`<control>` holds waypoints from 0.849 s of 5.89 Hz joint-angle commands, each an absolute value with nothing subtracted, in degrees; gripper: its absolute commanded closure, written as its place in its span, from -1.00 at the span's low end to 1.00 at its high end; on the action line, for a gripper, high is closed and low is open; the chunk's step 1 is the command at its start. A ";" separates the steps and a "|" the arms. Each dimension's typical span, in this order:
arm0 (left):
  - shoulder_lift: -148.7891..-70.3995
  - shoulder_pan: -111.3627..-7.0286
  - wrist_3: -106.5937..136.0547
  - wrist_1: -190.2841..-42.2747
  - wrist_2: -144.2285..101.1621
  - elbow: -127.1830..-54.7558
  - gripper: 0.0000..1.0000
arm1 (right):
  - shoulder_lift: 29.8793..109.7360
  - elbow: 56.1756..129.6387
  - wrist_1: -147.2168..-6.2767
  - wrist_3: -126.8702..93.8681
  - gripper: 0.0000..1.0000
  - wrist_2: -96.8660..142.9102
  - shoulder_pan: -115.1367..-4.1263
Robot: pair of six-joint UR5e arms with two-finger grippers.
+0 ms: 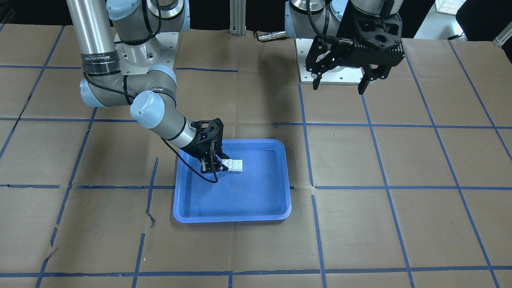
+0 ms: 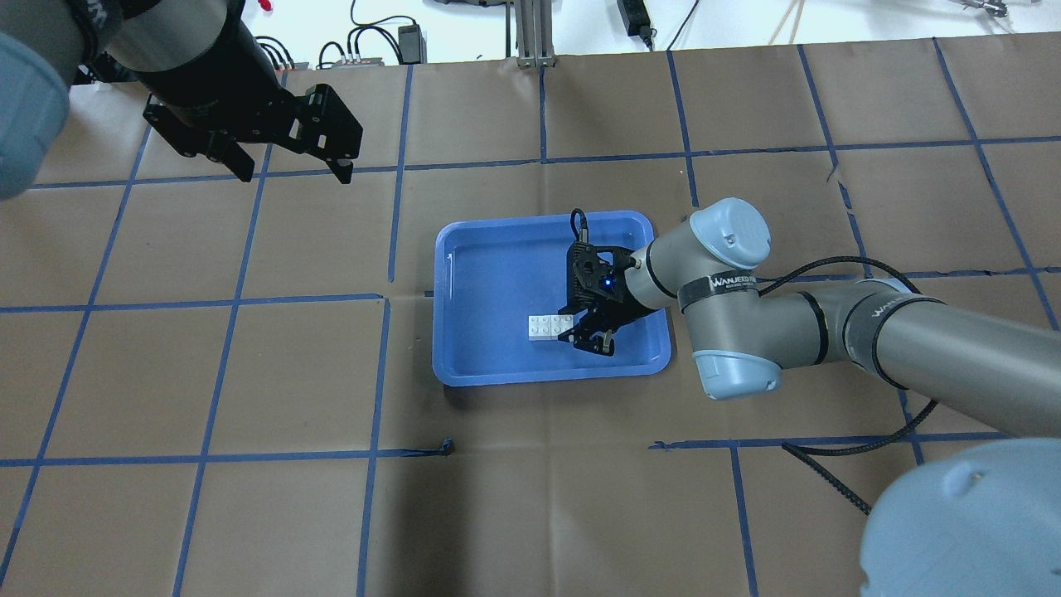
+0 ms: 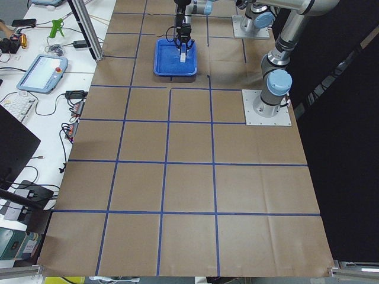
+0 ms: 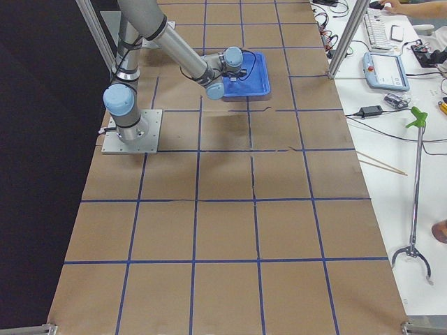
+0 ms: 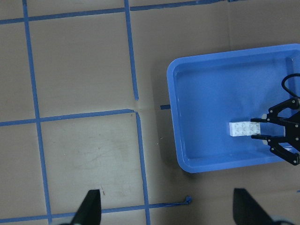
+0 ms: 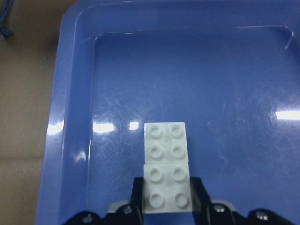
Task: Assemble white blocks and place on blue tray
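The two white blocks lie end to end on the floor of the blue tray, studs up. My right gripper reaches into the tray, and its two fingers press the sides of the nearer block. The blocks and the right gripper show in the near right part of the tray in the overhead view. My left gripper is open and empty, held high over the far left of the table, well away from the tray.
The table is covered in brown paper with a grid of blue tape lines. The arm bases stand at the robot's side. The left wrist view shows the tray from above, with bare paper to its left.
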State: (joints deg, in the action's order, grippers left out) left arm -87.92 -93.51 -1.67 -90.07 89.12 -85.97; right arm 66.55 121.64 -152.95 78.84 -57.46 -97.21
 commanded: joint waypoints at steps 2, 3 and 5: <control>-87.54 -93.43 -1.85 -89.91 89.56 -86.65 -0.98 | 66.36 121.64 -152.84 78.84 0.19 -57.39 -97.21; -87.54 -93.34 -1.76 -89.48 89.30 -86.75 -0.98 | 66.27 121.64 -152.93 78.66 0.06 -57.39 -97.21; -87.63 -93.25 -1.67 -89.47 89.21 -86.57 -0.98 | 66.18 121.55 -153.10 77.08 -0.23 -57.30 -97.21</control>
